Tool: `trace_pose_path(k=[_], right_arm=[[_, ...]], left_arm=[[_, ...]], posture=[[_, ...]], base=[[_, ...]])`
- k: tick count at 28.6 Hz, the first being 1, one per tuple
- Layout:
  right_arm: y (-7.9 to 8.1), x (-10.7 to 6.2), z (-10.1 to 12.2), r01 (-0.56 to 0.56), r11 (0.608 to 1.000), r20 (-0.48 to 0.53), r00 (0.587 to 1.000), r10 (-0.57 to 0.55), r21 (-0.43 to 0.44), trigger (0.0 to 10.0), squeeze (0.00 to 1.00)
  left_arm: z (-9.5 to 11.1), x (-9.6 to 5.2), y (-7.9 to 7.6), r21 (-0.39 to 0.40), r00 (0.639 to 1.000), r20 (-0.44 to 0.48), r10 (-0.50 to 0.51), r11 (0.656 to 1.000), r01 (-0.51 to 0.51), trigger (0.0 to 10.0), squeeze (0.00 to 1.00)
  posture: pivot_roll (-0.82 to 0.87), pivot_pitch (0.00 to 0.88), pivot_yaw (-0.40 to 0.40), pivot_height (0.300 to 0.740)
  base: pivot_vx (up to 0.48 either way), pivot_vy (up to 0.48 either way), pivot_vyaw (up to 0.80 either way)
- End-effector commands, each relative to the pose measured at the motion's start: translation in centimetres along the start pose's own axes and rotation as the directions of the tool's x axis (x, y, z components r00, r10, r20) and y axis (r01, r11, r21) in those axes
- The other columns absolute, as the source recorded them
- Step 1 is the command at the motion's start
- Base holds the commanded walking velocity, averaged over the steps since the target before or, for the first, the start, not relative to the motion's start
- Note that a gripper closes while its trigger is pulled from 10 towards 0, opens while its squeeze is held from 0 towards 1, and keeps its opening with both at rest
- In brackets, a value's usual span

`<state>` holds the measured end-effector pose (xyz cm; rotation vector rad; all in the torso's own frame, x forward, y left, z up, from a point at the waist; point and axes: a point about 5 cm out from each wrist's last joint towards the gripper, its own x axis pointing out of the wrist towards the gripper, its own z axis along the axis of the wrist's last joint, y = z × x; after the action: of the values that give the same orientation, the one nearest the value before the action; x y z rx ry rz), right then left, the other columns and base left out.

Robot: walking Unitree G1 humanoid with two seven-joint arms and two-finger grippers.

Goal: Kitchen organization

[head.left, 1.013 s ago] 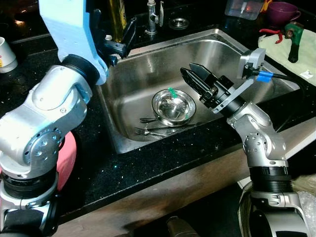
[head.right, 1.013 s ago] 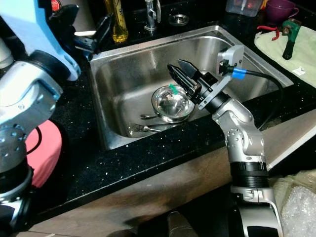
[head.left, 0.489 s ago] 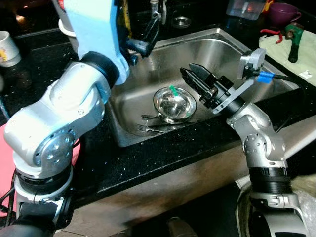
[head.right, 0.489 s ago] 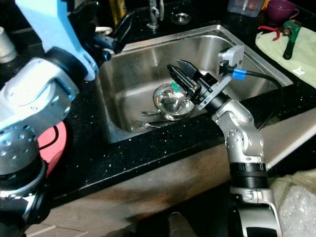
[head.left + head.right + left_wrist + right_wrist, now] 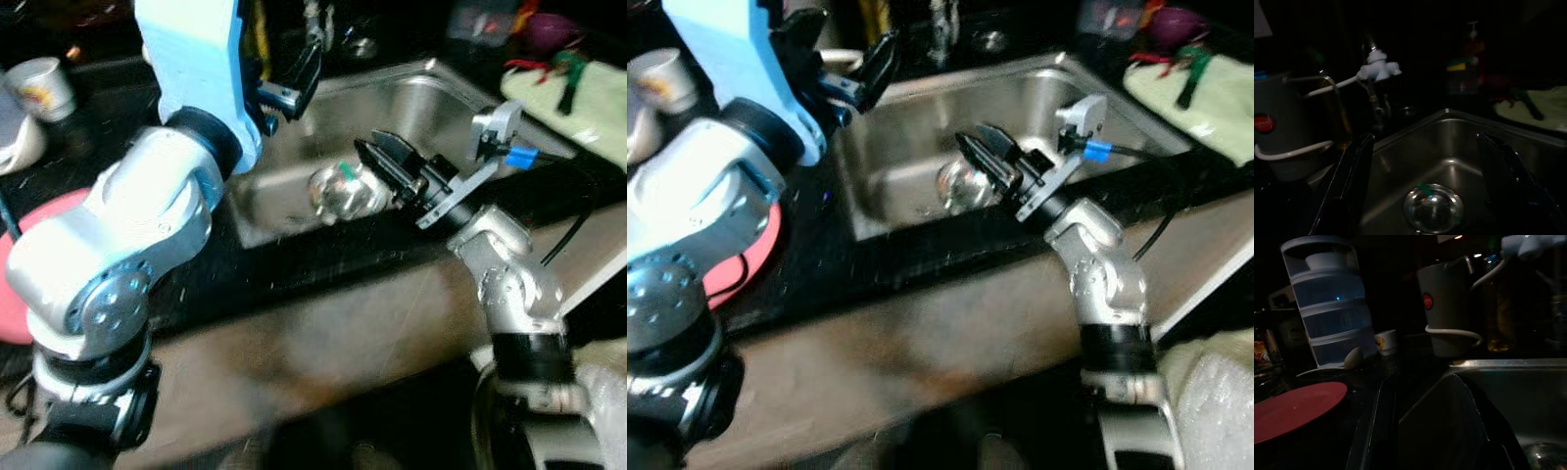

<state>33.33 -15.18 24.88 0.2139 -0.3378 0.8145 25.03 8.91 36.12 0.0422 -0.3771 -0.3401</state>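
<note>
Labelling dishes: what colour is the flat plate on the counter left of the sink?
Red; the flat round plate shows best in the right wrist view.

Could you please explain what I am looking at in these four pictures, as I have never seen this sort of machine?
It is a humanoid robot at a kitchen sink. The two bright pictures come from its head, looking down; the two dark ones come from cameras on its wrists. Its left gripper is raised at the sink's back corner, jaws open and empty. Its right gripper reaches over the basin, jaws slightly apart, holding nothing. A steel bowl lies in the sink. A red plate and a white cup sit on the black counter.
</note>
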Motion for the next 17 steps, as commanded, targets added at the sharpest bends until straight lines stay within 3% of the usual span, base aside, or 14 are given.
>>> trace_pose_path(k=[1,6,10,17], right_arm=[[0.3,0.1,-0.2,-0.01,1.0,-0.001,1.0,0.01,0.006,10.0,0.0],[0.3,0.1,-0.4,-0.007,1.0,-0.005,1.0,0.008,0.008,10.0,0.0],[0.4,0.0,-0.7,-0.006,1.0,-0.011,1.0,0.006,0.013,10.0,0.0],[1.3,-0.5,-4.3,0.031,0.997,-0.075,0.997,-0.026,0.07,10.0,0.0]], left_arm=[[-0.1,-0.1,0.3,0.004,1.0,-0.011,0.015,1.0,-0.015,10.0,0.0],[-0.3,-0.1,0.3,-0.003,1.0,-0.019,0.017,1.0,-0.017,10.0,0.0],[-2.7,-0.3,1.2,-0.018,0.997,-0.072,0.024,1.0,-0.025,10.0,0.0],[-8.3,-2.2,2.1,-0.075,0.983,-0.185,0.017,0.997,-0.032,10.0,0.0]], posture=[[0.09,0.109,0.006,0.74],[0.09,0.108,0.006,0.74],[0.09,0.109,0.007,0.74],[0.07,0.11,0.0,0.74]], base=[[0.0,0.0,0.0],[0.0,0.0,0.0],[0.0,0.0,0.0],[0.0,0.0,0.0]])
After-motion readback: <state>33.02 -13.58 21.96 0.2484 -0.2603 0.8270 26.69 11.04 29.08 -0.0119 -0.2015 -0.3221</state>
